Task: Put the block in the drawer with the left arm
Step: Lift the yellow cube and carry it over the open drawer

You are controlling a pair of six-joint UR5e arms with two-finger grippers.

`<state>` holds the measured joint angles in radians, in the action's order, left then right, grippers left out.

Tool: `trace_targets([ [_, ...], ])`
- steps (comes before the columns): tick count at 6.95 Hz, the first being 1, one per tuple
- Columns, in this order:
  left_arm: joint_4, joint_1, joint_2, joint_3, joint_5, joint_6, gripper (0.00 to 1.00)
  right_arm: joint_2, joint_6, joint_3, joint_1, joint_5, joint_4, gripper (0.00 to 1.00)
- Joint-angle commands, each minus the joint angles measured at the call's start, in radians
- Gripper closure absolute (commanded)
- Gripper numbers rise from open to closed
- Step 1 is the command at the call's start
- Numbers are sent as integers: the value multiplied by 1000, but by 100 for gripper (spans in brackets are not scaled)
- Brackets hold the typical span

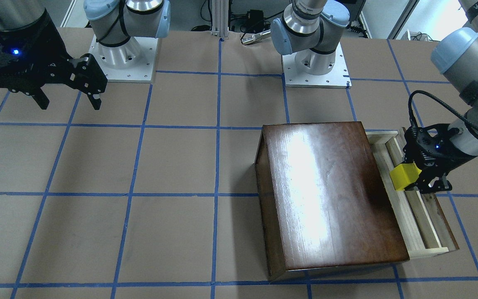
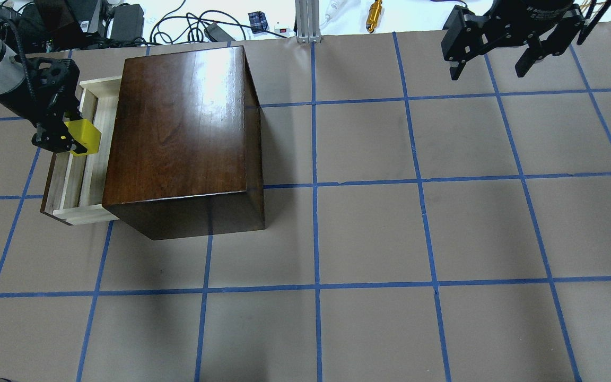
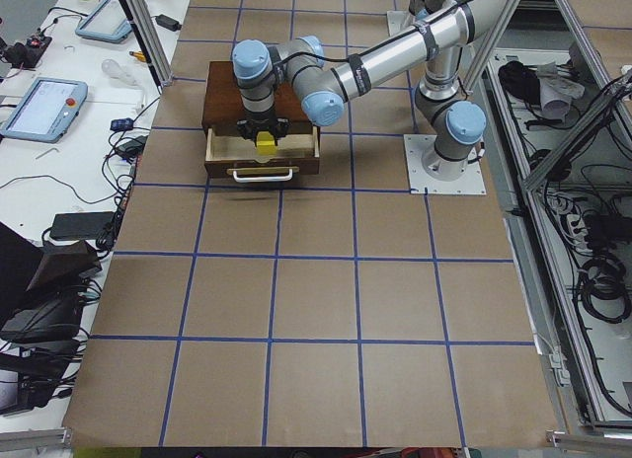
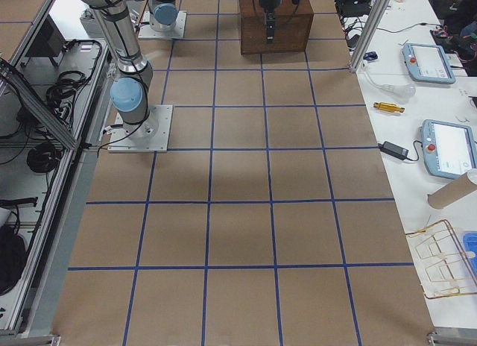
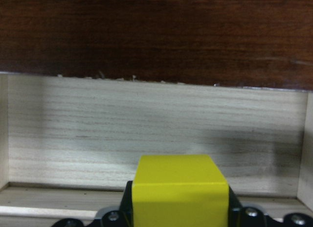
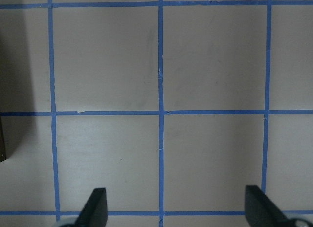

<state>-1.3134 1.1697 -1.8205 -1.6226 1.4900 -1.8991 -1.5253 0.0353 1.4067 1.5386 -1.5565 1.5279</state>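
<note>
My left gripper point(image 1: 414, 179) is shut on the yellow block point(image 1: 405, 176), holding it just above the open pale-wood drawer point(image 1: 423, 226) pulled out of the dark-brown cabinet point(image 1: 326, 195). In the overhead view the gripper point(image 2: 67, 139) holds the block point(image 2: 86, 136) over the drawer point(image 2: 75, 180) beside the cabinet point(image 2: 183, 132). The left wrist view shows the block point(image 5: 180, 188) over the drawer floor point(image 5: 146, 129). My right gripper point(image 2: 488, 66) is open and empty, high over the far right of the table; it also shows in the front-facing view point(image 1: 69, 99).
The table is brown paper with a blue tape grid. The arm bases point(image 1: 123, 62) stand at the robot's edge. Cables and tools point(image 2: 374, 10) lie beyond the far edge. The right wrist view shows only bare grid and its fingertips point(image 6: 95, 205).
</note>
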Motion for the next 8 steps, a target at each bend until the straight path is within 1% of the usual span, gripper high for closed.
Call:
trace_targets([
  [1,2,2,-16,0,0,-3,100,-1,0,0,0,0,0,0],
  [2,3,2,-23,-2,-11,-5,100,0,0,0,0,1,0,0],
  [3,17,1,-29,-3,-14,1,90,0,0,0,-1,0,0,0],
  [4,19,2,-31,-6,-19,8,63,-1,0,0,0,0,0,0],
  [5,20,1,-31,-14,-51,32,41,-1,0,0,0,1,0,0],
  [6,20,1,-31,-17,-56,38,22,-1,0,0,0,1,0,0],
  [8,20,1,-33,-16,-54,37,21,0,0,0,0,1,0,0],
])
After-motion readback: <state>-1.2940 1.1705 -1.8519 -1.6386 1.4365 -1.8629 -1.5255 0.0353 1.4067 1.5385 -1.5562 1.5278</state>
